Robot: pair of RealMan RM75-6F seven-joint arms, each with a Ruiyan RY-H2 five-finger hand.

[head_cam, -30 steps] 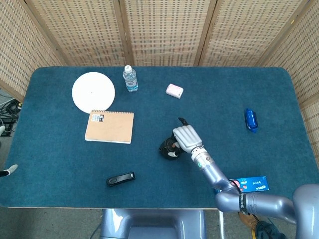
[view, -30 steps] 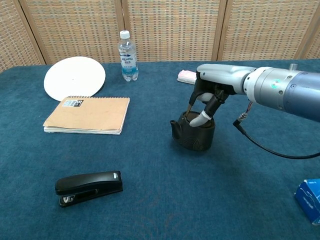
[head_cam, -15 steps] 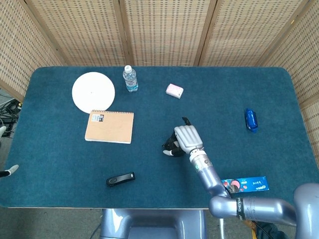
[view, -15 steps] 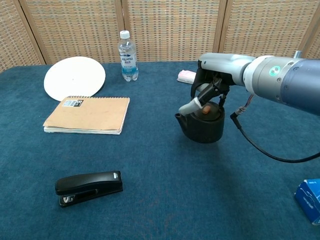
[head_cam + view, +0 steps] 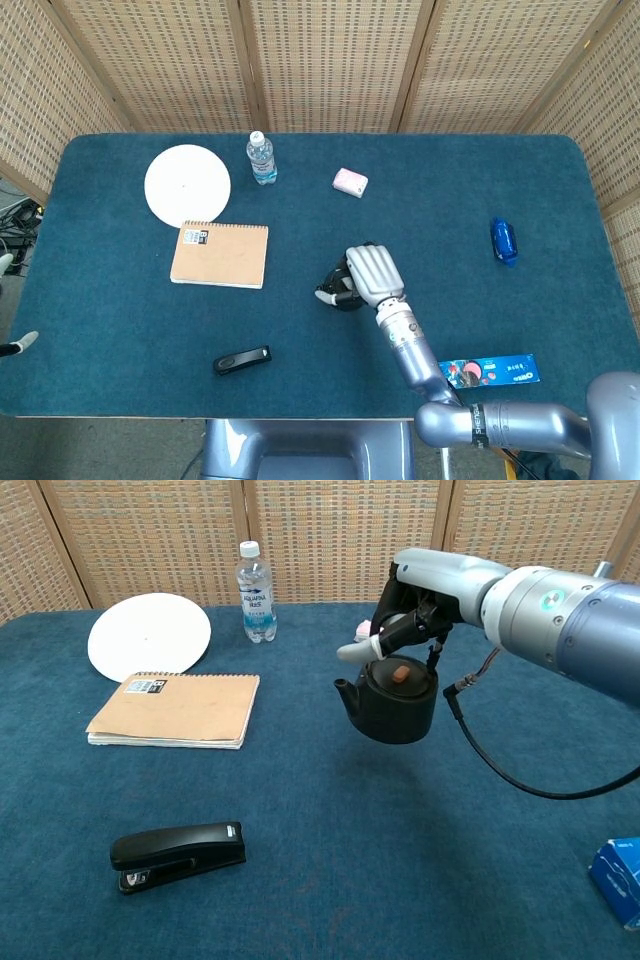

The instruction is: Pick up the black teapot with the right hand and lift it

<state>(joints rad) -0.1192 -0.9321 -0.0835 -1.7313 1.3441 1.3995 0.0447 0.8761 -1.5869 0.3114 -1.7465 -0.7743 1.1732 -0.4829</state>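
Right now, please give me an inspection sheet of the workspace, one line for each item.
Surface: blue cloth table.
Job's things: black teapot hangs above the table, spout pointing left.
Clutter: white plate, water bottle, notebook, stapler, pink object, blue object, blue box.
Hands: right hand holds the teapot by its handle; left hand partly in view at the left edge.
Cables: black cable along the right arm.
Surroundings: wicker screens.

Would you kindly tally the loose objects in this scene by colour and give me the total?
Black: 2, the teapot held by the right robot hand, and the stapler.
Blue: 2, the small object and the box.
White: 1, the plate.
Tan: 1, the notebook.
Pink: 1, the small block.
Clear: 1, the water bottle.
Total: 8.
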